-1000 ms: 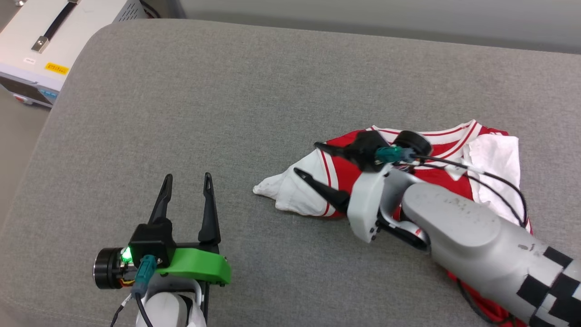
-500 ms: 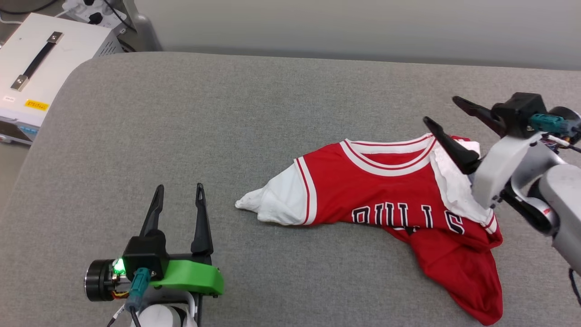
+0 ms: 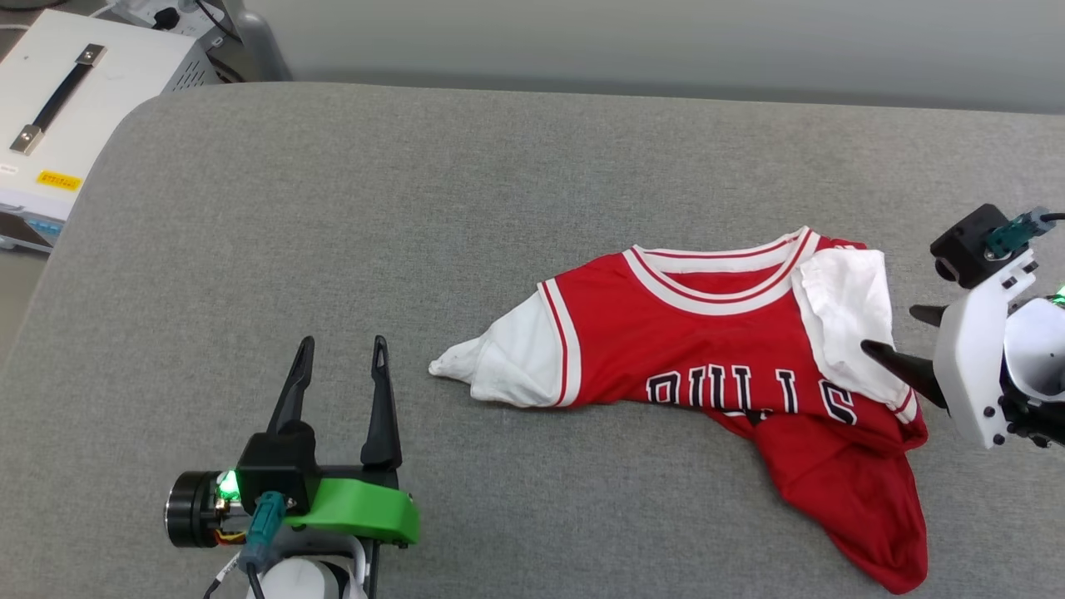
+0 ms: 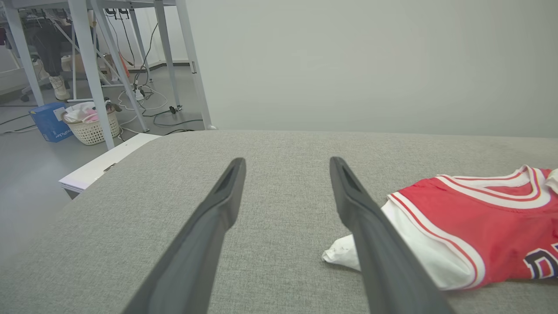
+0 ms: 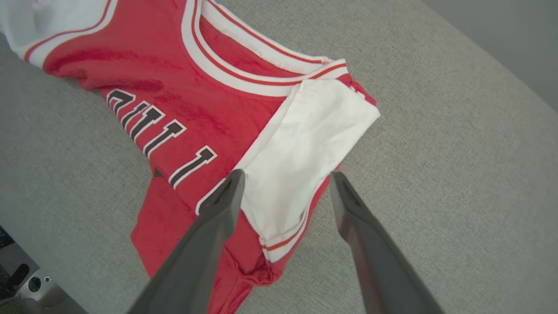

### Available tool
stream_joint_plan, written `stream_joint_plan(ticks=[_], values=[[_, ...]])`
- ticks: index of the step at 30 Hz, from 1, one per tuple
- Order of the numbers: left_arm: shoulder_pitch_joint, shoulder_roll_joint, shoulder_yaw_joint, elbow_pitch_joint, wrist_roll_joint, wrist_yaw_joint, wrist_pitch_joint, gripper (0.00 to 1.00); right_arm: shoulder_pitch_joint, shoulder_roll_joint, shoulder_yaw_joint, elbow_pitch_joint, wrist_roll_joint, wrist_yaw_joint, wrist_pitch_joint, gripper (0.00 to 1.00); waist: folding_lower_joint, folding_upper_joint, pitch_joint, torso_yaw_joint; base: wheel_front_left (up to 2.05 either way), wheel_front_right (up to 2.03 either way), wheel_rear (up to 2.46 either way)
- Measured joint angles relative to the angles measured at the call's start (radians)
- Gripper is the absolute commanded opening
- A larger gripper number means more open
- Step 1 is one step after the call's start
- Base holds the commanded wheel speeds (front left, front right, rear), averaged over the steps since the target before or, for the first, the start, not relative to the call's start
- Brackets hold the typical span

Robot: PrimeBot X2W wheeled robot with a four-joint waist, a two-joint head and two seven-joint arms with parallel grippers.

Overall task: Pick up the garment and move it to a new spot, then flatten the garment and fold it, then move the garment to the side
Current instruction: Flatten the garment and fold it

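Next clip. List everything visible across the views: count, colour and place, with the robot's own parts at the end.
garment: one, red with white sleeves and black lettering, lying rumpled on the right half of the padded surface.
padded surface: one, grey, under the garment and both hands.
equipment case: one, white with a black handle, off the surface's far left corner.
basket: one, pale, on the floor by metal legs, in the left wrist view.
box: one, blue, on the floor beside the basket.
left hand: one, dark fingers on a green mount, open, over bare surface left of the garment.
right hand: one, dark fingers on a white mount, open, pointing at the garment's folded white sleeve.
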Motion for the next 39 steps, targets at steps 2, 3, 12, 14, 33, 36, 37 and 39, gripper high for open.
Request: stream_joint_plan(ticks=[2, 3, 12, 14, 33, 36, 37, 39], values=[[-0.002, 0.0, -0.006, 0.001, -0.003, 0.0, 0.0, 1.0, 0.009, 0.007, 0.003, 0.003, 0.007, 0.0, 0.037, 1.0, 0.0, 0.0, 0.011, 0.006, 0.0, 0.0, 0.0], [-0.003, 0.0, -0.007, 0.001, -0.004, 0.0, 0.0, 1.0, 0.011, 0.013, 0.003, 0.01, 0.007, 0.0, 0.043, 1.0, 0.0, 0.0, 0.017, 0.008, 0.0, 0.0, 0.0], [-0.038, 0.0, -0.017, 0.009, -0.008, 0.008, 0.0, 1.0, 0.021, 0.11, 0.035, 0.217, -0.058, 0.0, 0.037, 1.0, 0.0, 0.0, 0.077, 0.034, 0.0, 0.0, 0.0], [-0.044, 0.0, -0.018, 0.011, -0.013, 0.009, 0.0, 1.0, 0.021, 0.117, 0.039, 0.25, -0.059, 0.0, 0.012, 1.0, 0.0, 0.0, 0.085, 0.04, 0.0, 0.0, 0.0], [-0.029, 0.0, 0.002, 0.023, -0.012, 0.016, 0.0, 1.0, 0.186, 0.127, -0.173, 0.13, 0.109, 0.0, -0.45, 0.0, 0.0, 0.0, 0.027, -0.018, 0.0, 0.0, 0.0], [-0.027, 0.0, 0.004, 0.023, -0.011, 0.016, 0.0, 1.0, 0.236, 0.141, -0.264, 0.123, 0.188, 0.0, -0.497, 0.0, 0.0, 0.0, 0.022, -0.029, 0.0, 0.0, 0.0], [-0.027, 0.0, 0.004, 0.023, -0.011, 0.016, 0.0, 1.0, 0.256, 0.152, -0.299, 0.122, 0.23, 0.0, -0.513, 0.0, 0.0, 0.0, 0.021, -0.031, 0.0, 0.0, 0.0], [-0.027, 0.0, 0.003, 0.023, -0.011, 0.016, 0.0, 1.0, 0.289, 0.166, -0.345, 0.124, 0.292, 0.0, -0.526, 0.0, 0.0, -0.0001, 0.021, -0.032, 0.0, 0.0, 0.0]])
